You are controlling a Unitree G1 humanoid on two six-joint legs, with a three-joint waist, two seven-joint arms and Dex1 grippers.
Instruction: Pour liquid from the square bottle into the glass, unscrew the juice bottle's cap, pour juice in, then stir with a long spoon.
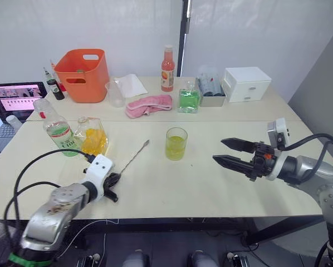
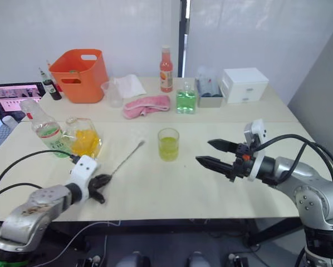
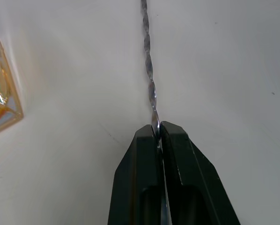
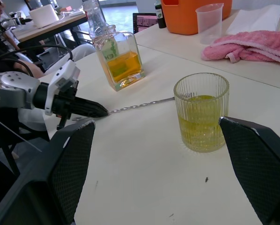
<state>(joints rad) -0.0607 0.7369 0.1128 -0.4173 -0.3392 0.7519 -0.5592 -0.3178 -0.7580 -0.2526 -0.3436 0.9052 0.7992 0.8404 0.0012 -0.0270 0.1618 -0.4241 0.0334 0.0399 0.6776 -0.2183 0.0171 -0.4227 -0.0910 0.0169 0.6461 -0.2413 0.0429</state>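
Pale tabletop (image 1: 172, 189) carries the work. My left gripper (image 1: 113, 184) has its fingers pinched on the handle end of the long spoon (image 1: 134, 156), which lies flat; its stem runs away from that gripper towards the glass (image 1: 176, 144), bowl end just short of it. I judge the lift belongs to this arm, swinging the far end up and over the rim. My right gripper (image 1: 229, 153) stands wide apart beside the glass, holding nothing.
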